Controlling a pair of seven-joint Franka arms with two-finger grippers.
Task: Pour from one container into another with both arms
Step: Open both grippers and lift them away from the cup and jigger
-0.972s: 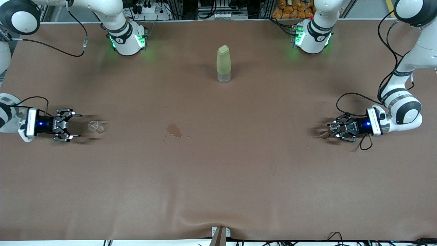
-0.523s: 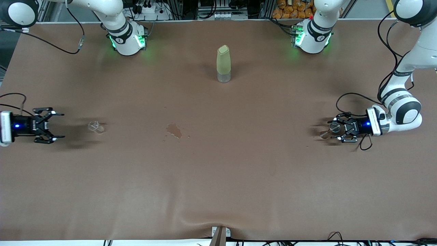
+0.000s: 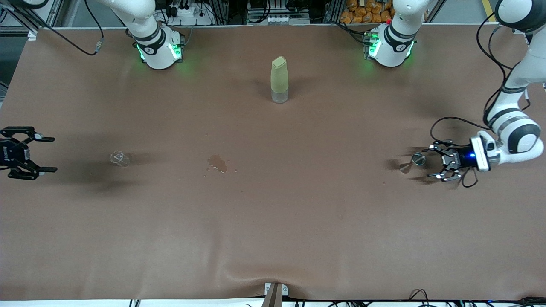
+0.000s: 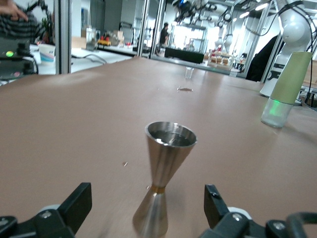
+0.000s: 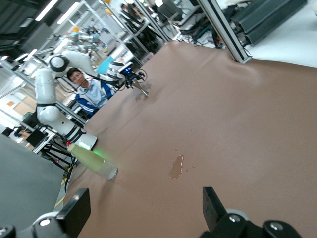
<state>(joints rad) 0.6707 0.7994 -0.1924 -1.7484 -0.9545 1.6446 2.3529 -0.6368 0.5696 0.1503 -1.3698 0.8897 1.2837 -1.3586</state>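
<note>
Jigger (image 3: 417,159) stands at the table's 3 o'clock, left gripper (image 3: 436,162) spread wide just beside it. Cup (image 3: 119,158) sits at 9 o'clock, right gripper (image 3: 45,154) wide, well apart. Both look light, slick; I'd pinch the jigger's waist, the fragile cup mid-wall.

A wide bench (image 3: 273,221) covered in a brown sheet fills the room's middle; the sheet wrinkles a little at the edge nearest the front camera, where a small metal bracket (image 3: 275,292) sits. Along the top edge stand aluminium frame posts (image 3: 337,10), black cables and a stack of orange packets (image 3: 367,10). The wrist views show a lab hall with ceiling strip lights (image 4: 250,14), glass partitions (image 4: 119,29), other benches, and a seated person in a blue jacket (image 5: 89,91).
</note>
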